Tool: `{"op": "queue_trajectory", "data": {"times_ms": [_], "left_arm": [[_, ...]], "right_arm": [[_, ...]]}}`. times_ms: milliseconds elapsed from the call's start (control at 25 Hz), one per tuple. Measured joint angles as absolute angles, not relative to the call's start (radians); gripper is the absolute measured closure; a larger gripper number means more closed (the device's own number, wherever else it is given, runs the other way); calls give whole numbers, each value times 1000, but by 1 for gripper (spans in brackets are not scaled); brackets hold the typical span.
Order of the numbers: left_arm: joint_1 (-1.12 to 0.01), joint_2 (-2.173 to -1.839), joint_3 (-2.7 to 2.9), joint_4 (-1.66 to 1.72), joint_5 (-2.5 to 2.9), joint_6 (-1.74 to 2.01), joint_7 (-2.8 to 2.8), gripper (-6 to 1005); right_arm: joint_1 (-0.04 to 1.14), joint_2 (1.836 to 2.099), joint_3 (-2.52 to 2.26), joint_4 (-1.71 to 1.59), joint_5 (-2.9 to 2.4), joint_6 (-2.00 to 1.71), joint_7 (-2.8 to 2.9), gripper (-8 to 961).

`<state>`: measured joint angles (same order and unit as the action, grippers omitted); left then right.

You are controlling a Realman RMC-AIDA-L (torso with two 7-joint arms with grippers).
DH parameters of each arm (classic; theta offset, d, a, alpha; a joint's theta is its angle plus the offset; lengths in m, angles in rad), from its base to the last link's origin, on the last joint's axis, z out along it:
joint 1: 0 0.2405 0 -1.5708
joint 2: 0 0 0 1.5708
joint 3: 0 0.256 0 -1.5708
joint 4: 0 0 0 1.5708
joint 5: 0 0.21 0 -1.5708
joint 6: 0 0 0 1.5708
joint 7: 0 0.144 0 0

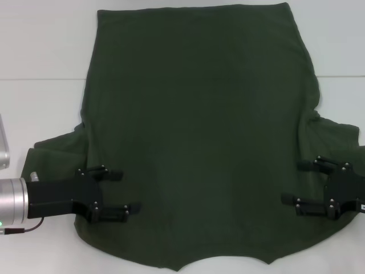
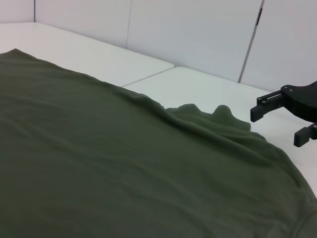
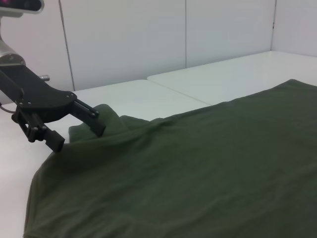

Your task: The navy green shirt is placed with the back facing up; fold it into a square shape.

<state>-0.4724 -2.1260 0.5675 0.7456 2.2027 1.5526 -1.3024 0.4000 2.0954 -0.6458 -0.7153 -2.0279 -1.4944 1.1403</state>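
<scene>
Head view: green shirt spread flat on white table, plain side up. Left gripper over left sleeve area, fingers spread. Right gripper over right sleeve, fingers spread, nothing pinched.

No text, label, brand, number or sign can be read anywhere in these views. The navy green shirt lies with its plain side up and shows no lettering, and neither the left gripper nor the white table bears any marking; the right gripper bears a small white label, partly cut off at the picture's edge.
</scene>
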Motion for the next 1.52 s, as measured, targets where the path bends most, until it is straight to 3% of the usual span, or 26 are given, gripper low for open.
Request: {"op": "queue_trajectory", "data": {"times_ms": [520, 800, 1000, 1520], "left_arm": [[-475, -2119, 511, 747, 2198, 1538, -1439, 65], [-507, -2034, 344, 765, 2238, 1626, -1850, 65], [-538, -2003, 284, 809, 2387, 1540, -2125, 66], [-550, -1999, 291, 775, 2472, 1274, -2203, 67]], "right_arm": [[402, 2095, -646, -715, -2028, -1494, 1145, 38], [404, 2094, -645, -715, -2028, -1493, 1148, 38], [408, 2094, -646, -714, -2031, -1490, 1147, 37], [410, 2094, -650, -702, -2034, -1488, 1142, 38]]}}
